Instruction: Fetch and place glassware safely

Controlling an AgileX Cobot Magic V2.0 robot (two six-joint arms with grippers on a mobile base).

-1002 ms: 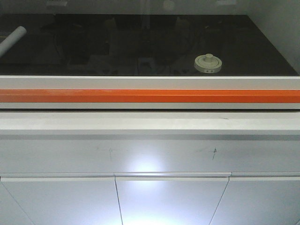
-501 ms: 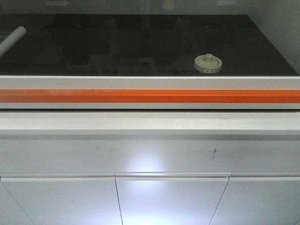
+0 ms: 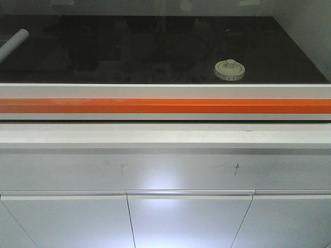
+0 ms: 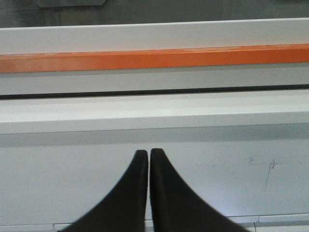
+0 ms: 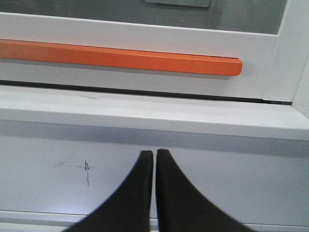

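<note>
The small squat glass jar with its cream-white knobbed lid [image 3: 229, 70] stands on the black worktop behind a closed glass sash, right of centre in the front view. It does not show in either wrist view. My left gripper [image 4: 148, 152] is shut and empty, pointing at the white cabinet front below the sash. My right gripper [image 5: 154, 153] is shut and empty too, facing the same white panel further right. Neither gripper shows in the front view.
An orange handle bar [image 3: 165, 105] runs across the white sash frame; it also shows in the left wrist view [image 4: 154, 59] and the right wrist view [image 5: 120, 57]. A white cylindrical tube [image 3: 13, 44] lies at the far left. White cabinet doors [image 3: 189, 219] stand below a white ledge [image 3: 165, 135].
</note>
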